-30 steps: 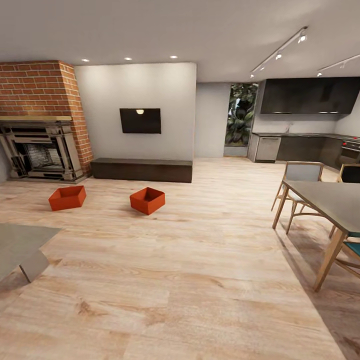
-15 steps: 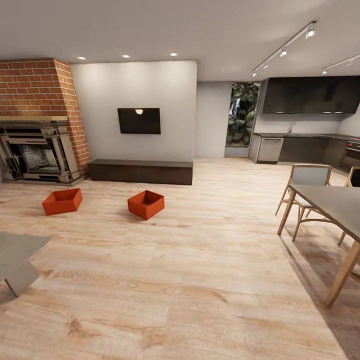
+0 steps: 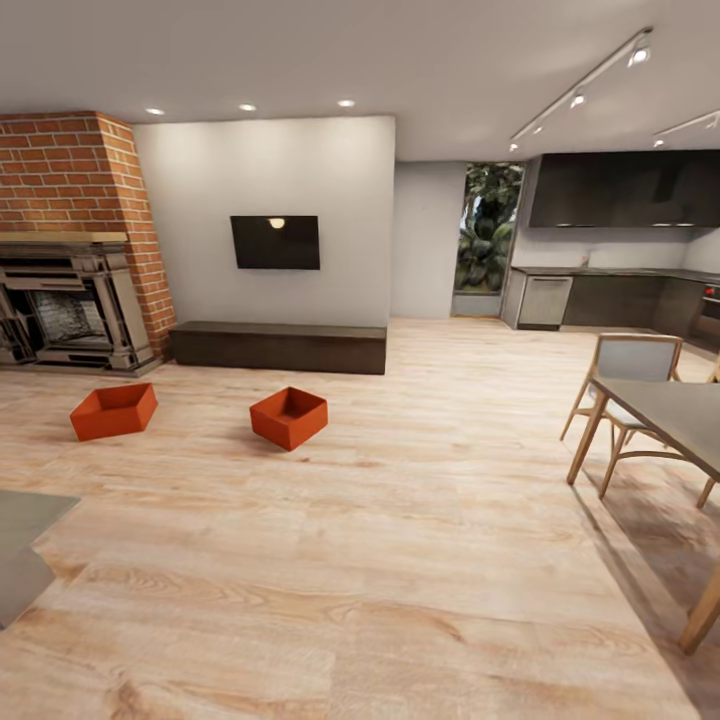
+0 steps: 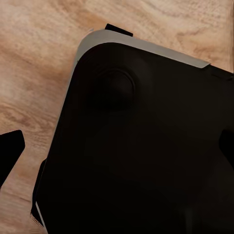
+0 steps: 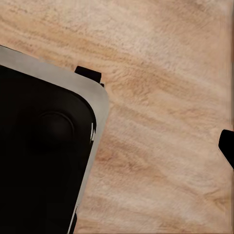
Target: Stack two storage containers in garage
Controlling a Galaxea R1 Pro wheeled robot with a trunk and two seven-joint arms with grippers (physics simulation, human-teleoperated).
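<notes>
Well, we can't tell our grippers' state: both wrist cameras hang over the robot's dark base [image 4: 146, 146] and the wood plank floor [image 5: 165, 122], arms apparently tucked low. Nothing's done yet, as both storage containers, the left one [image 3: 113, 411] and the right one [image 3: 289, 417], sit far-left near the fireplace [image 3: 70, 310], unlifted.

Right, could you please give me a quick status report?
Grippers: state unclear from wrist views. Two storage containers apart on living-room wood floor, near fireplace. Nothing between robot and containers.
</notes>
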